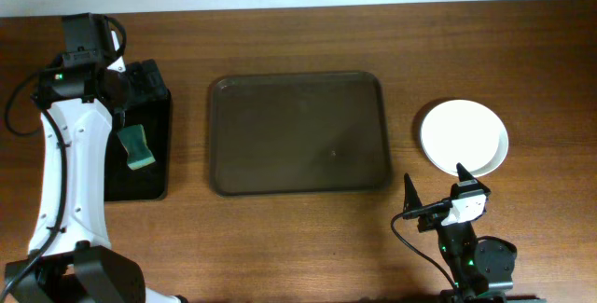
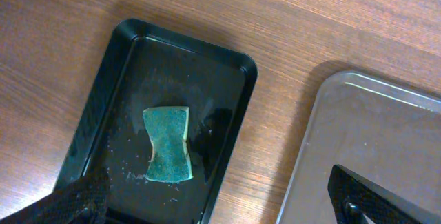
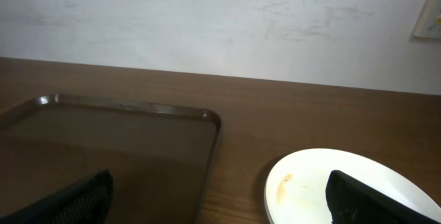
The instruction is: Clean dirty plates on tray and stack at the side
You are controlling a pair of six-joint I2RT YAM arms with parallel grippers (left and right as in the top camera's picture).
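The large dark brown tray (image 1: 298,133) lies at the table's middle with nothing on it. White plates (image 1: 464,137) sit stacked on the table to its right. The top plate (image 3: 331,182) shows a thin brown smear in the right wrist view. My right gripper (image 1: 435,184) is open and empty, just in front of the stack and a little to its left. In its own view the jaws (image 3: 220,207) span the tray's corner (image 3: 138,141) and the plate. My left gripper (image 1: 147,84) is open and empty above the far end of the black tray.
A small glossy black tray (image 1: 121,182) at the left holds a green sponge (image 1: 138,146). The left wrist view shows the sponge (image 2: 168,145) on this wet, speckled tray (image 2: 138,52), with the brown tray's edge (image 2: 372,134) to its right.
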